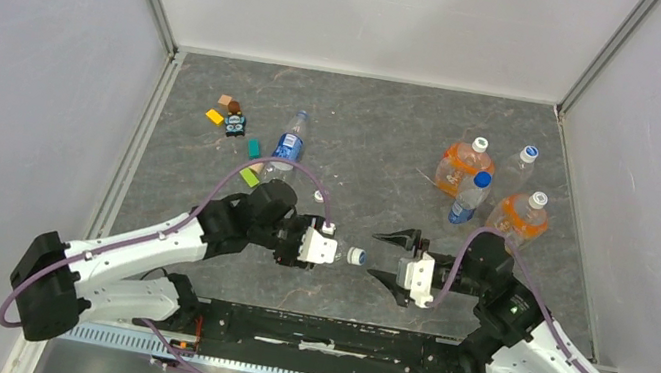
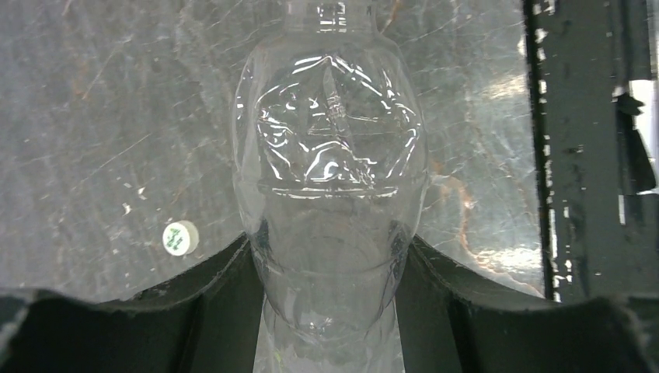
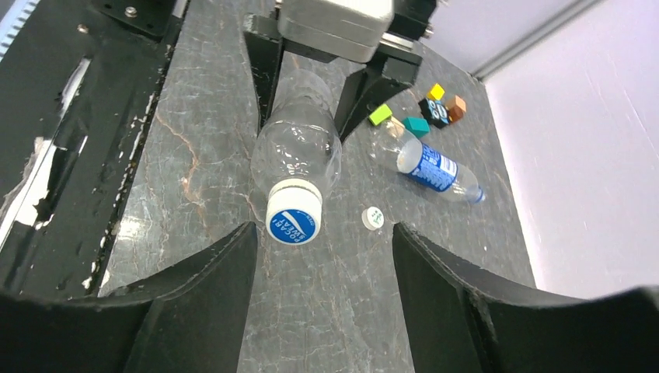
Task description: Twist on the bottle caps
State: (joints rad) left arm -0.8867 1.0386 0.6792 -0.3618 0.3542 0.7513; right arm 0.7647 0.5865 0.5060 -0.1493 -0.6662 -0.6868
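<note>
My left gripper (image 1: 332, 249) is shut on the unlabelled clear bottle (image 2: 330, 148), held lying on its side above the table with its neck toward the right arm. A white cap with a blue printed top (image 3: 294, 217) sits on its neck, also seen in the top view (image 1: 356, 256). My right gripper (image 1: 379, 256) is open and empty, its jaws spread just in front of that cap (image 3: 322, 233). A loose small white cap (image 3: 374, 217) lies on the table beside it and shows in the left wrist view (image 2: 180, 237). The blue-labelled bottle (image 1: 289, 146) lies on its side further back (image 3: 431, 167).
Two orange-labelled bottles (image 1: 457, 165) (image 1: 520, 216), a clear bottle (image 1: 518, 165) and a blue-capped bottle (image 1: 469, 198) stand at the back right. Coloured blocks (image 1: 234, 122) lie at the back left. A black rail (image 1: 322, 332) runs along the near edge.
</note>
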